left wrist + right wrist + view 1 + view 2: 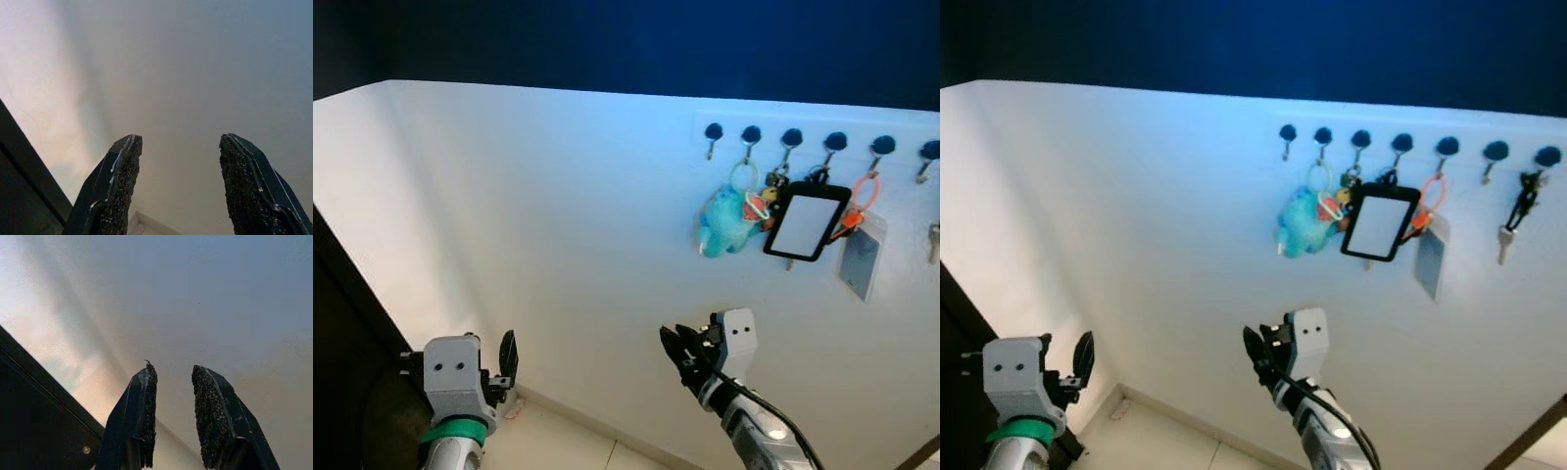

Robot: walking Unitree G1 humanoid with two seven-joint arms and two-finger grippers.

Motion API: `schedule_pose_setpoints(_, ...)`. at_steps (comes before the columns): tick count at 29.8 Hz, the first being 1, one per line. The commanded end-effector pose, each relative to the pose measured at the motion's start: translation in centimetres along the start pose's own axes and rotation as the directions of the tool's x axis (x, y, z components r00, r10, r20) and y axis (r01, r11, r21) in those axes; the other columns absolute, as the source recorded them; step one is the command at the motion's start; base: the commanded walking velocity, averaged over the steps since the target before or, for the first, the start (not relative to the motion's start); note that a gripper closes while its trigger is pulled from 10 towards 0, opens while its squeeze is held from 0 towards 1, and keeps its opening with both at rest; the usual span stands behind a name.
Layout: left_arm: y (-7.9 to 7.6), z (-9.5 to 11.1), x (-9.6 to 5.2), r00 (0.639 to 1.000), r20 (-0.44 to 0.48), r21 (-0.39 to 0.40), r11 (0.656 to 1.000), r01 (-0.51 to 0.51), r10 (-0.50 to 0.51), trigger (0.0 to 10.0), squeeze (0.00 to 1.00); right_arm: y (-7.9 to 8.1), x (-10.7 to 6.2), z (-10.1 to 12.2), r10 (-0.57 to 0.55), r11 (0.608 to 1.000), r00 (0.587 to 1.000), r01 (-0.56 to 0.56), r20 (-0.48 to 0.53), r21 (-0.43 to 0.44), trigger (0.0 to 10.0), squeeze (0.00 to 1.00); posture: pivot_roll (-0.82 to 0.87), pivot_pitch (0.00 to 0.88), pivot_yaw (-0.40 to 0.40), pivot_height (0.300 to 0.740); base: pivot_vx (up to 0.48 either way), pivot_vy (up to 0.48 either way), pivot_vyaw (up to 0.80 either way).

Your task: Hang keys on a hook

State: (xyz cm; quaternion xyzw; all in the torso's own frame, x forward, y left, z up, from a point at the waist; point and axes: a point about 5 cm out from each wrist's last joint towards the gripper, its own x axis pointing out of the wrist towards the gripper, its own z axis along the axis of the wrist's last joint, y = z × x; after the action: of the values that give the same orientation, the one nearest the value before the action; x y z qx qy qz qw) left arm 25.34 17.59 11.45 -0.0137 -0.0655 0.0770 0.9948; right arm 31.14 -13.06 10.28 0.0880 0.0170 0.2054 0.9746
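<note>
Jaws, left gripper: parted, a wide gap between the two pads, nothing held. Jaws, right gripper: a narrower gap, also empty; both arms low, well below the hook rail on the white wall.

Keys: already hanging from the hook at the rail's right end, a dark strap above a pale key.

Other hooks, from the rail's left end: first bare; next ones carry a blue plush toy, a black-framed card holder, and an orange loop with a translucent tag; the hook just left of the keys looks bare.

Step, judged: hanging appears done. Best handling is a clean retreat, arms kept clear of the dangling items.

Containers: none to record.
</note>
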Motion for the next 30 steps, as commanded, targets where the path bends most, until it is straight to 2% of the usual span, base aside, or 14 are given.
schedule_pose_setpoints(1,0.63,-0.63,-0.16,0.999,-0.036,0.001,1.000,-0.016,0.016,10.0,0.00,0.30,-0.02,-0.55,0.000,1.000,1.000,0.001,-0.021,0.018,10.0,0.00,-0.19,0.066,0.132,0.740,0.000,0.000,0.00)
schedule_pose_setpoints(8,0.65,-0.67,-0.09,0.999,-0.040,-0.009,1.000,-0.016,0.016,10.0,0.00,0.25,-0.01,-0.62,-0.007,1.000,1.000,0.008,-0.027,0.026,10.0,0.00,-0.19,0.066,0.132,0.740,0.000,0.000,0.00)
schedule_pose_setpoints(12,0.65,-0.67,-0.07,0.999,-0.041,-0.011,1.000,-0.015,0.014,10.0,0.00,0.23,0.00,-0.61,-0.010,1.000,1.000,0.010,-0.026,0.027,10.0,0.00,-0.19,0.066,0.132,0.740,0.000,0.000,-0.68)
schedule_pose_setpoints(30,0.70,-0.61,-0.04,0.999,-0.035,-0.024,0.999,-0.025,0.024,10.0,0.00,0.21,0.02,-0.50,-0.005,1.000,1.000,0.006,-0.025,0.026,10.0,0.00,-0.19,0.067,0.124,0.740,0.000,0.000,0.00)
